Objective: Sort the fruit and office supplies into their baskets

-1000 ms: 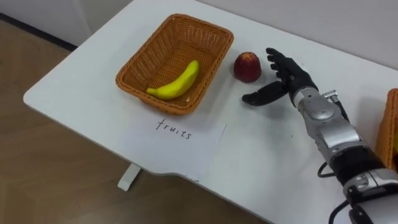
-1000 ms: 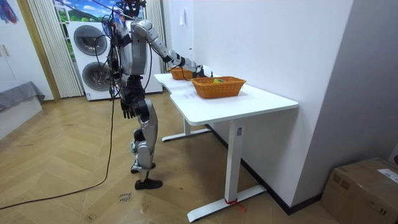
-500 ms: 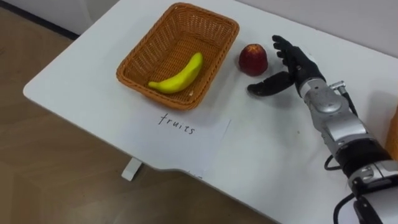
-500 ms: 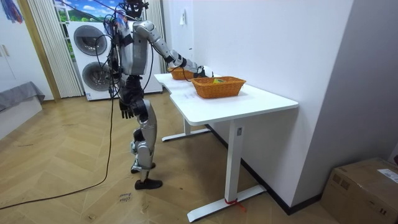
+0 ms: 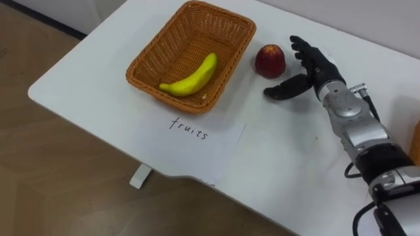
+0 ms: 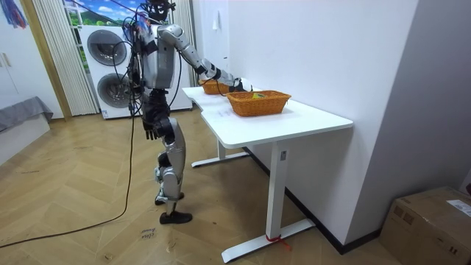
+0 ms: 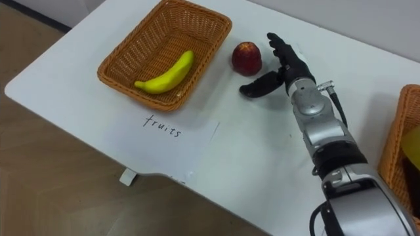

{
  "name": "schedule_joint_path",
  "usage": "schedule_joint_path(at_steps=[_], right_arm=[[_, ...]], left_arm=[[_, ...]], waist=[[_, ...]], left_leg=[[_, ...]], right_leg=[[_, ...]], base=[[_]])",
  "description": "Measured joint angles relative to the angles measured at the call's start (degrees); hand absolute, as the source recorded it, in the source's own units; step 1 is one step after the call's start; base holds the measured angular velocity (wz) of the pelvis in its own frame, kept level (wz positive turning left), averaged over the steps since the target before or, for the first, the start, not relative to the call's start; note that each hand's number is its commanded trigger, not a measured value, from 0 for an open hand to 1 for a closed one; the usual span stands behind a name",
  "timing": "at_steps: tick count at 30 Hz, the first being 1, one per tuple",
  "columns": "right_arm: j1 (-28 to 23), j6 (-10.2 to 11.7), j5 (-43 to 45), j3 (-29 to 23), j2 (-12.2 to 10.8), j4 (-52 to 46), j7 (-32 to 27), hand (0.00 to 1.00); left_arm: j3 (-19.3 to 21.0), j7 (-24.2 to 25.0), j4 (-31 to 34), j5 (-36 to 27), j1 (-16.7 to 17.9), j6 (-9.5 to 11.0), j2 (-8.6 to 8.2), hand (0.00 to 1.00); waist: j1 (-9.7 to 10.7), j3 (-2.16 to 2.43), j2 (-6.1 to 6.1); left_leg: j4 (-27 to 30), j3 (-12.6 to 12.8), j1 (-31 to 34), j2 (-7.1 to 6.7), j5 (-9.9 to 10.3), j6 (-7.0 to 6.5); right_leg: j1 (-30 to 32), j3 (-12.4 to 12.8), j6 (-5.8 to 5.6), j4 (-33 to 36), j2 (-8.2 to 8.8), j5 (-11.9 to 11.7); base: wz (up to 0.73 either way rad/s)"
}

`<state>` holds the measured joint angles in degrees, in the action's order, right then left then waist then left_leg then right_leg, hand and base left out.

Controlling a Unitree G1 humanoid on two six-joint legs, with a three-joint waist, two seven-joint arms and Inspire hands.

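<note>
Step in hand: reach for apple (image 5: 270,61), not yet grasped. Apple: just right of basket (image 5: 184,46), outside it; banana (image 5: 193,75) inside. Right hand (image 5: 316,67): open, fingers spread just beside apple, thumb below, narrow gap. Next, by judgement: close round apple, lift over basket rim. Left hand (image 6: 151,132): hanging, well clear of basket
</note>
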<state>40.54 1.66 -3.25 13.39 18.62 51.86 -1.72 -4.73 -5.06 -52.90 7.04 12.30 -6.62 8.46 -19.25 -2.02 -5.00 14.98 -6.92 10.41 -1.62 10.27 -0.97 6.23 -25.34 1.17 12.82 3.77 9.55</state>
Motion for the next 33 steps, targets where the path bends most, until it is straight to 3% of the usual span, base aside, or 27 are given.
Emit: schedule_joint_path(at_steps=[16,33], right_arm=[[1.24,-1.19,-0.82,0.12,-0.26,1.88,-0.19,0.0],[3.2,-1.76,-1.08,0.12,-0.47,3.72,-0.75,0.0]], left_arm=[[-1.04,2.32,-1.5,-0.08,-0.03,-0.47,-0.01,0.0],[-1.16,2.28,-2.35,-0.35,-0.27,-0.5,-0.11,0.0]], waist=[[-1.57,0.0,-0.73],[-1.81,-0.37,-1.13]], left_leg=[[0.67,-0.37,0.28,0.11,-0.01,-0.03],[0.65,-0.6,0.53,0.06,0.0,-0.03]], right_leg=[[-0.13,-0.77,0.0,0.1,0.51,0.0],[-0.05,-0.95,0.0,0.1,0.51,0.0]], base=[[0.01],[0.0]])
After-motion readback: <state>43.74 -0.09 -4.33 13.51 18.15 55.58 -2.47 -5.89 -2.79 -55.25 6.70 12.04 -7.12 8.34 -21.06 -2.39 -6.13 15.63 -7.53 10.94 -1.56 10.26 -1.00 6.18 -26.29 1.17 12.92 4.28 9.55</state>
